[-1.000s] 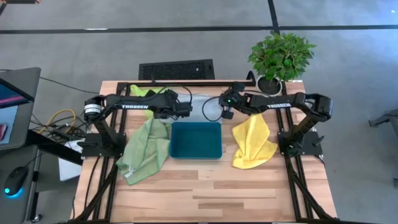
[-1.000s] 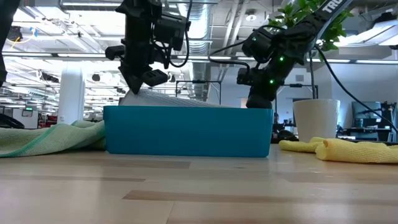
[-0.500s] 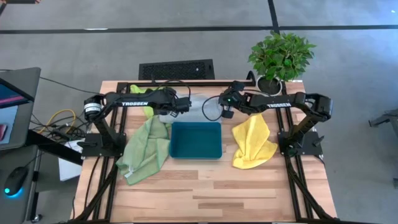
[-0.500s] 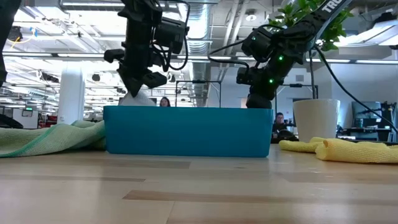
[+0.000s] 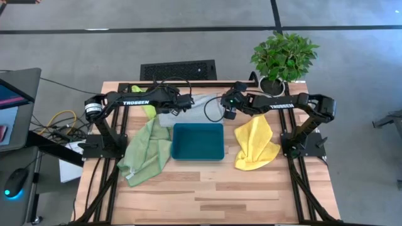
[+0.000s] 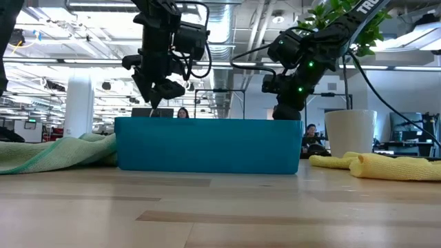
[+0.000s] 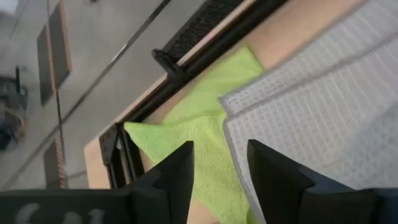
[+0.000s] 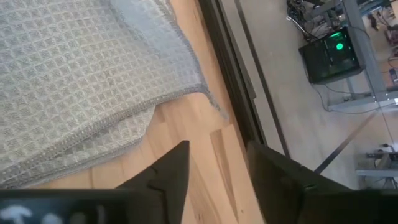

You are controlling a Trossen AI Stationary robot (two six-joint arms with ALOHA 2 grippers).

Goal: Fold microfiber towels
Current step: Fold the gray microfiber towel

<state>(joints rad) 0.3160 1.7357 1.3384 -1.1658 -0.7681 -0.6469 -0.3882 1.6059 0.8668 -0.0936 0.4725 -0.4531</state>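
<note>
A light grey towel (image 5: pixel 191 105) lies folded over on the table behind the teal tray (image 5: pixel 198 142), between my two grippers. My left gripper (image 5: pixel 183 104) hovers open above the towel's left edge (image 7: pixel 298 112), where it meets a lime green towel (image 7: pixel 205 124). My right gripper (image 5: pixel 227 108) hangs open just past the grey towel's right corner (image 8: pixel 202 87), over bare wood. A pale sage green towel (image 5: pixel 147 150) lies crumpled left of the tray and a yellow towel (image 5: pixel 256 144) right of it. In the low view the tray hides the grey towel.
A potted plant (image 5: pixel 284 56) stands at the far right corner, its white pot (image 6: pixel 348 141) behind the yellow towel. A black rail (image 8: pixel 227 81) runs along the table's far edge. Bare wood (image 5: pixel 213 194) stretches in front of the tray.
Both grippers have opened and let go of the grey towel, the right first, then the left. The towel, held stretched above the tray's far rim, has fallen onto the table behind the tray. My left gripper has shifted a little toward the far edge.
</note>
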